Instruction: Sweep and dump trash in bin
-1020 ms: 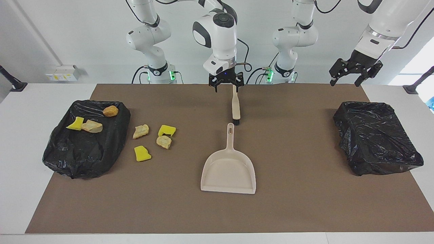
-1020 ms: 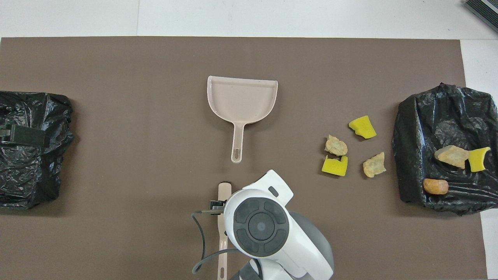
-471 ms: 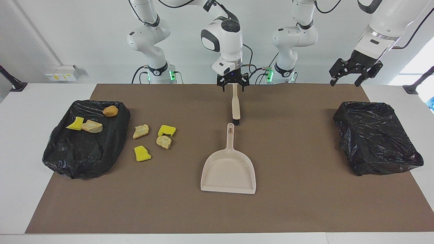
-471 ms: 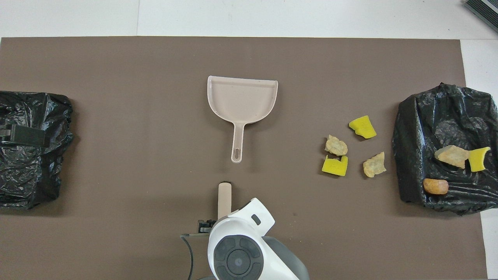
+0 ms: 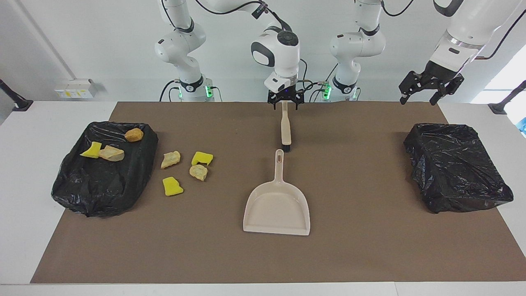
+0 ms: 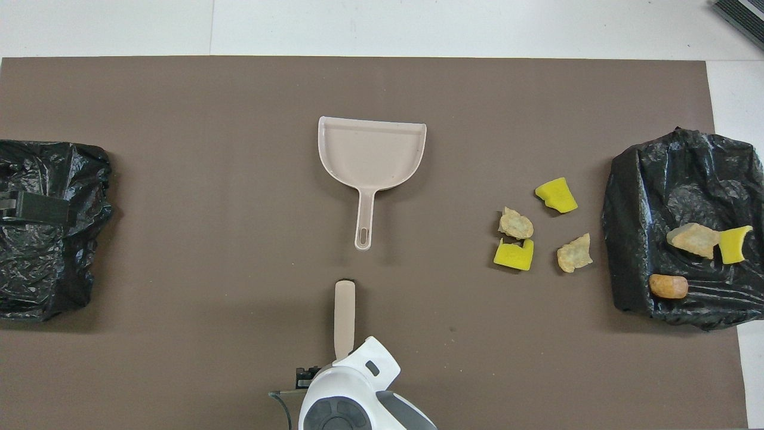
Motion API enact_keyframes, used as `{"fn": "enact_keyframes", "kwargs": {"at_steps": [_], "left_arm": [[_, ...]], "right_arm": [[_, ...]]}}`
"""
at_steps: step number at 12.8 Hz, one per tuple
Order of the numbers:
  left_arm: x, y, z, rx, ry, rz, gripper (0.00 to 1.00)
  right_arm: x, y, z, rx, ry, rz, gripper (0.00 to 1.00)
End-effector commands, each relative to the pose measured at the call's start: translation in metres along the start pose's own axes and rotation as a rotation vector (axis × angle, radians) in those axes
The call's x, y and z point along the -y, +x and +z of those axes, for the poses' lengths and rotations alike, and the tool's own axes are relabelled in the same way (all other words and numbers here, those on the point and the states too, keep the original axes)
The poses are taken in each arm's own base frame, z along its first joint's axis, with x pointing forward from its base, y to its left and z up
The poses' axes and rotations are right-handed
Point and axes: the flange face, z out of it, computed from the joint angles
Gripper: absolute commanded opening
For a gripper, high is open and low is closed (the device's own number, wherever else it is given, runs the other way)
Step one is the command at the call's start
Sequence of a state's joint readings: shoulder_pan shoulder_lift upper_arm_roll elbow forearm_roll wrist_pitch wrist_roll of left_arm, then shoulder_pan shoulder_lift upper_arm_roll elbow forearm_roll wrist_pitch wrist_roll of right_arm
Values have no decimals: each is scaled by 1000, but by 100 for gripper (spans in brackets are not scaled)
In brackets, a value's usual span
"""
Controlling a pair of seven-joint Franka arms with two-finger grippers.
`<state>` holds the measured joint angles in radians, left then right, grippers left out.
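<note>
the right gripper [image 5: 285, 103], jaws spread and holding nothing, hangs at top centre over the brush [image 5: 286, 129] handle, likely lined up to grasp it. the left gripper [image 5: 429, 96] waits spread and unladen at upper right. the trash [image 5: 185, 168]: four scraps on the mat at centre left beside the dustpan [image 5: 277, 209], three on the black bag [image 5: 102, 181].

Table [image 5: 24, 172] bears a brown mat [image 5: 361, 246].

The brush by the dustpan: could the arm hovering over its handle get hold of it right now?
Probably yes. The right gripper hangs with open jaws over the brush handle's end, and nothing lies between them.
</note>
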<state>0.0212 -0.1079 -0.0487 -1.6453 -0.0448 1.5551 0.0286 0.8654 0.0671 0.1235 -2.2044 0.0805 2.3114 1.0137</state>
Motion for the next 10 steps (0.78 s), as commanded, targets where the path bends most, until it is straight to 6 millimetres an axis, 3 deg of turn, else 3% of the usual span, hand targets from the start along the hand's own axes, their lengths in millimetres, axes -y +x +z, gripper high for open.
{"fn": "enact_keyframes", "kwargs": {"at_steps": [1,8,10], "left_arm": [[3,-4,-3,7,16,-2,100],[3,-4,-3,7,16,-2,100],[3,-4,-3,7,16,-2,100]], "right_arm": [[-9,-12,19,5,11,31,100],[-8,-12,22,8,7,33,57],[-7,-11,23,10,7,31,19]]}}
